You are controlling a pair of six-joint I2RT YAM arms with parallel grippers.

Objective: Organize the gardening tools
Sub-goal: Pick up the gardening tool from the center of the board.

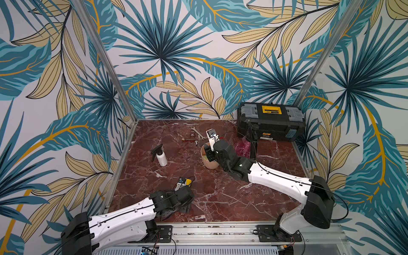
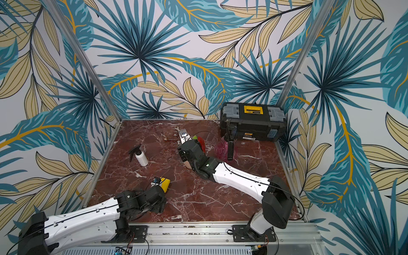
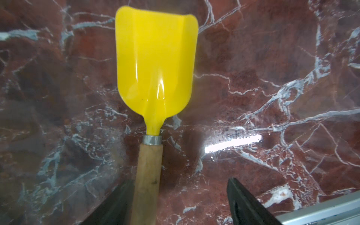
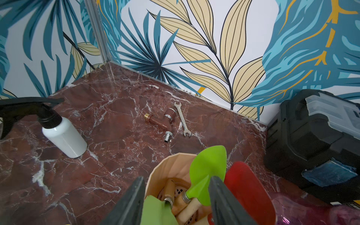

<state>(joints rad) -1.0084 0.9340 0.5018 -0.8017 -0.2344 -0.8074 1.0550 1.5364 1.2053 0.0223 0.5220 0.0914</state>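
Note:
A yellow shovel (image 3: 155, 64) with a wooden handle lies flat on the marble table (image 3: 272, 58). My left gripper (image 3: 181, 181) is open around that handle, which sits close to one finger, with a wide gap to the other. My right gripper (image 4: 176, 178) hangs open over a beige pot (image 4: 169, 163). In the pot stand a lime-green trowel (image 4: 208, 167), a red shovel (image 4: 245, 185) and another green tool (image 4: 155, 210). Nothing is held between the right fingers. The pink sprayer (image 1: 242, 148) stands just right of the pot.
A white spray bottle (image 1: 161, 157) stands left of the pot. A silver wrench (image 4: 182, 118) and a brown pipe fitting (image 4: 161, 122) lie behind the pot. The black-and-yellow toolbox (image 1: 271, 123) fills the back right corner. Metal rails edge the table.

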